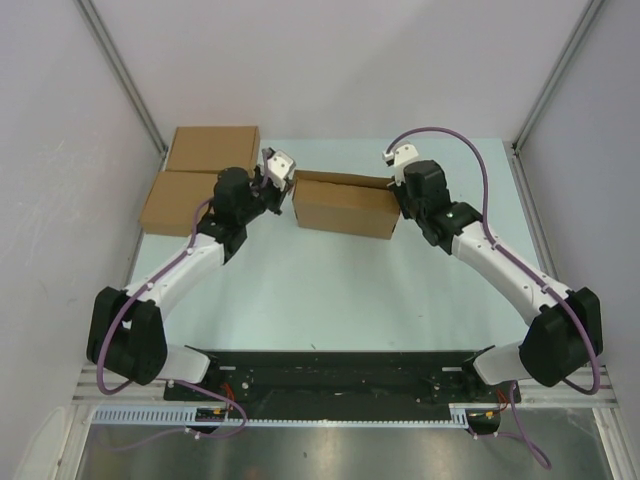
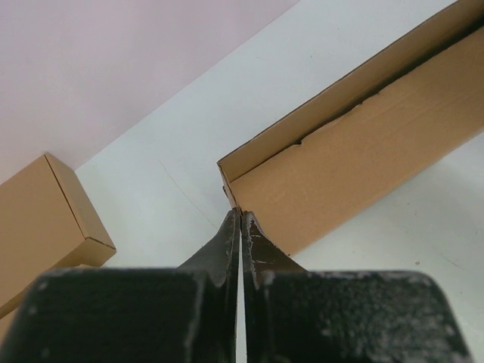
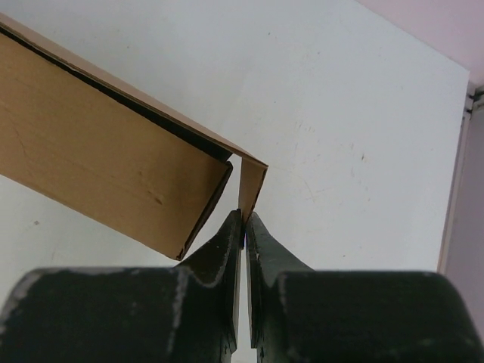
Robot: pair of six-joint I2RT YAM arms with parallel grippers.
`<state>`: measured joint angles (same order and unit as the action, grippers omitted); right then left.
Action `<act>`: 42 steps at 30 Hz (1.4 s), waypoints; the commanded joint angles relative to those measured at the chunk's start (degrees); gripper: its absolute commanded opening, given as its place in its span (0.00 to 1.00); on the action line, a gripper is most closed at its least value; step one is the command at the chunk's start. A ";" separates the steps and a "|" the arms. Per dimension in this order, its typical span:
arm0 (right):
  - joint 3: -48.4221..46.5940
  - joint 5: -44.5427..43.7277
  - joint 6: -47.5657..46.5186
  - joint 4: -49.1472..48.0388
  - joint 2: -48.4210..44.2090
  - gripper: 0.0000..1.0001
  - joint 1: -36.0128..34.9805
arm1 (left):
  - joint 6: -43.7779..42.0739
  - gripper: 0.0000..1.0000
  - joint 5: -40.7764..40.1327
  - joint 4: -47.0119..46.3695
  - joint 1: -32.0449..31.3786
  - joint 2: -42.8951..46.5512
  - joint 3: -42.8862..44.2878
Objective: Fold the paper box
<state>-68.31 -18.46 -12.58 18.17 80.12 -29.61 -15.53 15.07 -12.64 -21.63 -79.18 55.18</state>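
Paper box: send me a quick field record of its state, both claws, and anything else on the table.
paper box: middle of the table, formed, lid gaping
right end: flap sticking out, untucked
left claw: shut, tips at the box's left corner
right claw: shut on that flap's edge
other: two closed cardboard boxes, far left, apart from it

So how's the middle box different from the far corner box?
The paper box has a gaping lid and an end flap sticking out; the corner box is shut. The paper box sits between the left hand and right hand; the corner box lies aside, untouched. Both are plain brown cardboard.
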 commanded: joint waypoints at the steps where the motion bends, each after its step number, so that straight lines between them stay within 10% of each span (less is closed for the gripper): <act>1: -4.01 5.27 3.69 0.90 -0.40 0.07 -0.37 | 3.22 0.00 5.58 -2.04 -1.22 1.13 3.45; 42: -19.39 19.42 26.02 8.45 10.85 0.06 7.54 | 2.87 0.00 2.68 4.91 -4.74 -5.11 8.37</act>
<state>-82.17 -7.25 9.98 26.81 90.17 -21.19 -13.32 12.95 -7.14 -24.01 -83.59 60.88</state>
